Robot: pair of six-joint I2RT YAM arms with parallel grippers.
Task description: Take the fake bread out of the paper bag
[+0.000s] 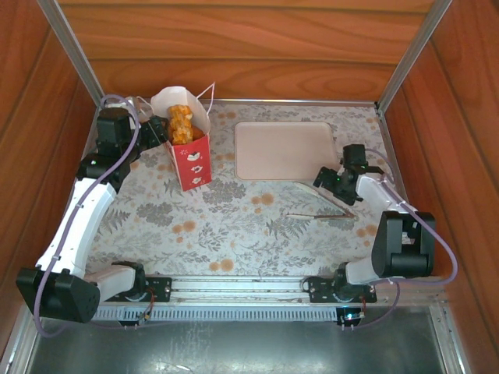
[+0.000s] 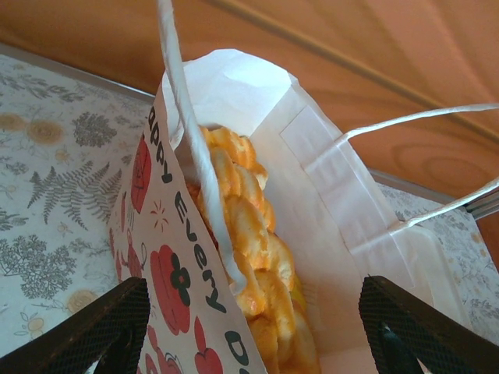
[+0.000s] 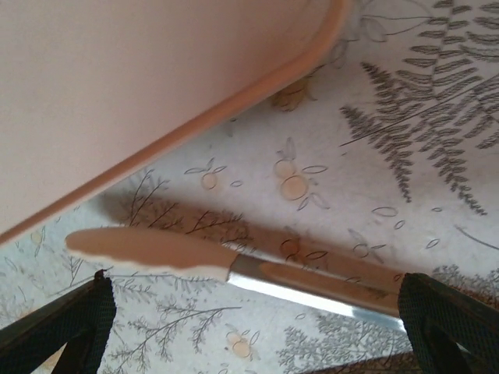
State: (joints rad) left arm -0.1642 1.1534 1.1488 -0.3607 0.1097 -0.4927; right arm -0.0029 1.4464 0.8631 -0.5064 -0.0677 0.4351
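Observation:
The paper bag [image 1: 190,161], white with a red printed lower band, stands upright at the back left of the table. Golden-orange fake bread [image 1: 181,123] is piled in its open mouth; in the left wrist view the fake bread [image 2: 249,234] lies between the printed wall and the white wall of the paper bag [image 2: 327,195]. My left gripper [image 1: 158,129] [image 2: 253,331] hangs part open, high up by the bag's mouth. My right gripper [image 1: 327,179] [image 3: 251,312] stands open low over the metal tongs [image 3: 296,276], which lie on the table.
A flat pale pink tray [image 1: 284,149] lies at the back middle, and its rim [image 3: 234,101] runs just beyond the tongs [image 1: 331,204]. Wooden walls close in the back and both sides. The floral cloth [image 1: 234,226] covers the table.

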